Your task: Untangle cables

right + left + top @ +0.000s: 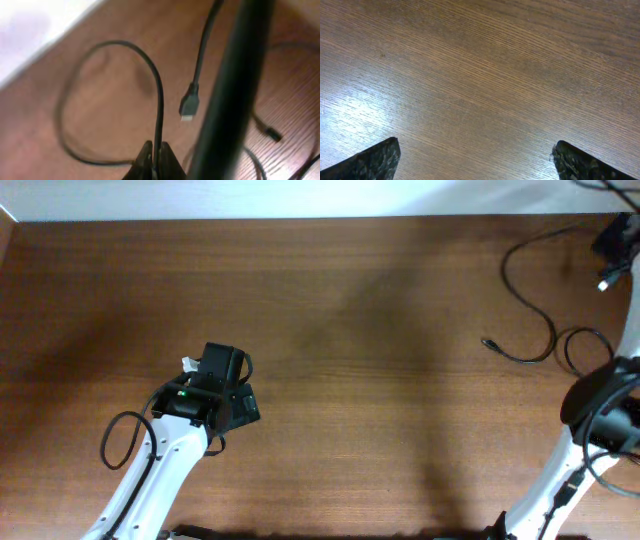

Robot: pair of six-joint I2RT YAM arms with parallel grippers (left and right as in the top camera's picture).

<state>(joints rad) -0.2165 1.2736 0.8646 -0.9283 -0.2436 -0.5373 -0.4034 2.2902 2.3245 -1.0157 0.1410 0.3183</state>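
The cables lie at the table's far right. One thin black cable [528, 300] curves across the wood and ends in a small plug [489, 343], with another loop [585, 345] beside it. My right gripper [155, 156] is shut on a thin black cable [159, 95] that arcs up from its fingertips and loops round to the left. A silver-tipped plug [188, 106] hangs close by. From overhead this gripper [615, 242] sits at the top right corner. My left gripper [475, 162] is open over bare wood, far from the cables, with nothing between its fingers [372, 161].
A thick blurred black cord [235, 85] crosses the right wrist view close to the lens. Another small plug [272, 134] lies on the table behind it. The table's far edge [300, 218] meets a white surface. The left arm's own cord [118, 442] loops beside it.
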